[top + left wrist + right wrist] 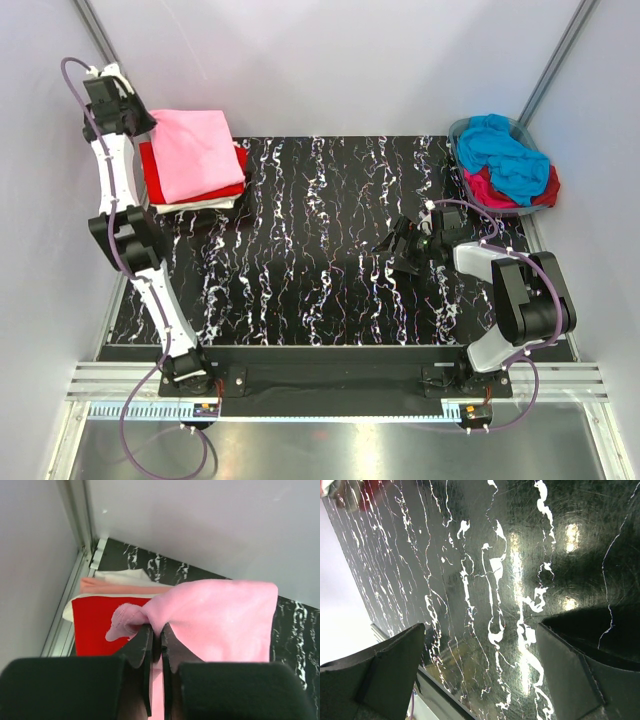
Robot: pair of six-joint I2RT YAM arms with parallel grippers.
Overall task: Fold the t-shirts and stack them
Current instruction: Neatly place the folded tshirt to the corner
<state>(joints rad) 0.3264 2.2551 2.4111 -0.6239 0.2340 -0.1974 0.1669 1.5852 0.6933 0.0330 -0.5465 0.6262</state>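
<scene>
Reaching into the far-left corner in the top view, the left gripper [125, 112] meets the pink t-shirt [195, 150] lying on a red t-shirt [150, 180]. The right gripper [405, 245] hovers over the table [300, 290], with a basket [458, 135] holding a blue t-shirt [505, 155] well beyond it.

Left wrist: the jaws, almost closed, pinch a bunched corner of the pink t-shirt [220, 615]. The rest spreads ahead and to their right.

Right wrist: the jaws gape wide and hold nothing, with bare table [485, 555] between them.

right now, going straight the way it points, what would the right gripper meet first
Likely the black white-veined tabletop; the open right gripper faces its bare surface, nothing between, though depth is unclear.
</scene>
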